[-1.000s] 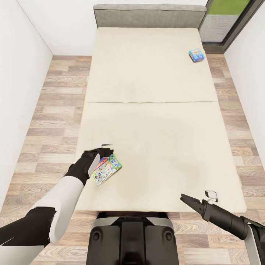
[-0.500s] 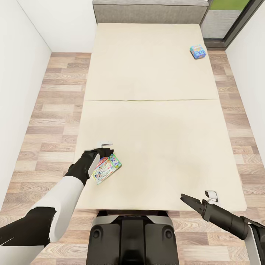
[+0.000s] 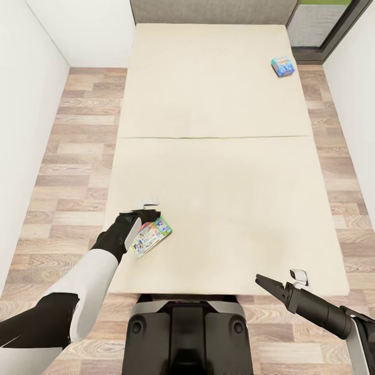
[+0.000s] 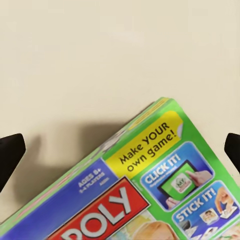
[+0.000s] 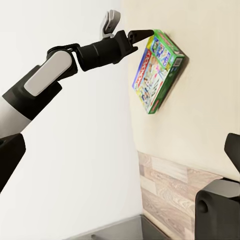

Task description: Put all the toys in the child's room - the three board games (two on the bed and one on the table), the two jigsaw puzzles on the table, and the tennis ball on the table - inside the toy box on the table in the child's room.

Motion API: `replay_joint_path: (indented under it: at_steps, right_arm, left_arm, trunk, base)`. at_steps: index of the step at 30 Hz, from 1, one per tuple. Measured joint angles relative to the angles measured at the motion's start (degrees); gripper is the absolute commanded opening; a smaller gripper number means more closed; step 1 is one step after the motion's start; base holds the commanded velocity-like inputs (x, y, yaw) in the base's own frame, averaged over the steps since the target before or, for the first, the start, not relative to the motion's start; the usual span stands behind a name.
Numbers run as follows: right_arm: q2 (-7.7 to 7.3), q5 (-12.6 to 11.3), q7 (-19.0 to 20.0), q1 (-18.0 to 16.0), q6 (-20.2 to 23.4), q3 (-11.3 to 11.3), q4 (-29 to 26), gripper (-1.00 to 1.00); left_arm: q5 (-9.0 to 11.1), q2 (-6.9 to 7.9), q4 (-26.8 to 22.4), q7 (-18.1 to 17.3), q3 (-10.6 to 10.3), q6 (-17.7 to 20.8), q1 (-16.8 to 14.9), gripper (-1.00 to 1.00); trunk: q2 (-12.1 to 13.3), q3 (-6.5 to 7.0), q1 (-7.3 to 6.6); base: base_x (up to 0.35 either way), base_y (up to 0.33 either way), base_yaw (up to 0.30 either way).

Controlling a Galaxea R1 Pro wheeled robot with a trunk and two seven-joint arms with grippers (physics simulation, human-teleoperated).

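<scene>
Left wrist: board game [image 4: 150,195] between jaws.

On the green board game box [image 4: 150,190] lying on the bed: "Make YOUR own game!" in a yellow band, "CLICK IT!" and "STICK IT!" on blue panels. Also "POLY" in white on red, and "AGES 8+" on blue.

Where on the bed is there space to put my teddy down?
Most of the bed is bare: the whole middle, between the green board game by the left gripper and the blue board game in the far corner. Those two spots are taken.
</scene>
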Motion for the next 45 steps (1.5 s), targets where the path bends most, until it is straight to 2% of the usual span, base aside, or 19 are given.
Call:
replay_joint_path:
  at_steps: [13, 45]
  right_arm:
    - [0.00, 0.01, 0.00, 0.00, -0.07, 0.00, 0.00, 1.00]
    - [0.00, 0.08, 0.00, 0.00, -0.09, 0.02, -0.03, 1.00]
  left_arm:
    - [0.08, 0.14, 0.00, 0.00, 0.00, -0.21, 0.00, 1.00]
    - [-0.04, -0.04, -2.70, 0.07, -0.11, -0.07, 0.00, 1.00]
  trunk:
    - [0.00, -0.94, 0.00]
    - [0.00, -1.00, 0.00]
  base:
    - [0.000, 0.000, 0.000]
    - [0.000, 0.000, 0.000]
